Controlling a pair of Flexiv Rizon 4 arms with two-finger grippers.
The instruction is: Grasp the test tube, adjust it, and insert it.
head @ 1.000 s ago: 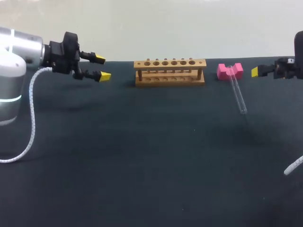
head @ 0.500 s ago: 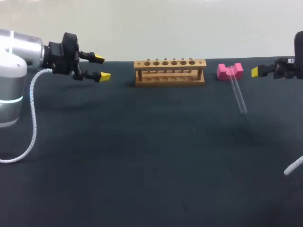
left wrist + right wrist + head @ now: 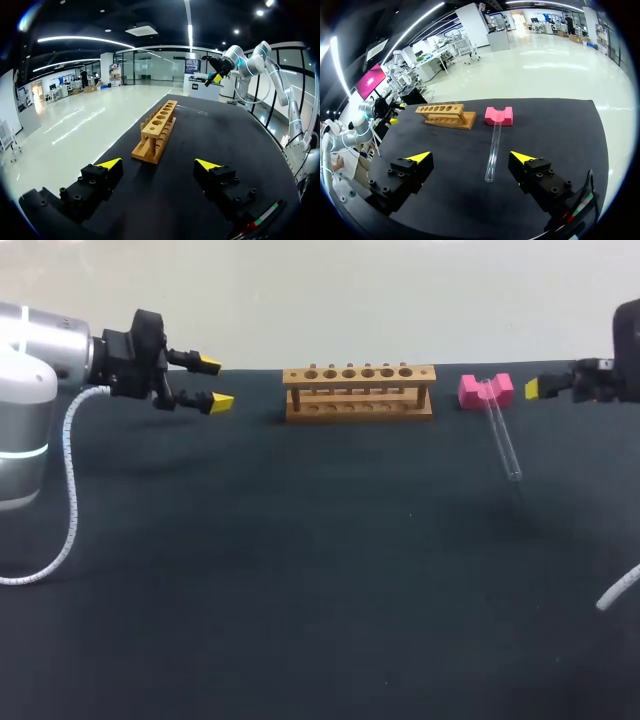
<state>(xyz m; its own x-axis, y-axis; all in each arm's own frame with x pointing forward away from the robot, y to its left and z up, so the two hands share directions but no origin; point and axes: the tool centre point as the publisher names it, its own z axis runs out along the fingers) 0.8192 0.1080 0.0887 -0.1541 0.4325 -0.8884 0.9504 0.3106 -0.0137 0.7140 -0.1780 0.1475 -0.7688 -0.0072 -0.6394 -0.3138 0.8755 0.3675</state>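
A: Look at your test tube. It is long, thin and made of see-through glass. It lies on the dark table, by the far edge, over on the right side.

B: Yes, and you can see one end of it rests in the dip of a pink block. The other end lies on the table and points toward the near edge.

A: Your wooden rack stands at the middle of the far edge. It has a row of six holes on top. The pink block sits near the rack's right end, under one end of the tube, and does not touch the rack.

B: Your right gripper is wide open and holds nothing. The tube lies ahead of it, in line with the gap between its fingers, apart from both.

A: Your left gripper is wide open too, with nothing in it. It hangs over the far left part of the table, well apart from the rack, and points at the rack's end.
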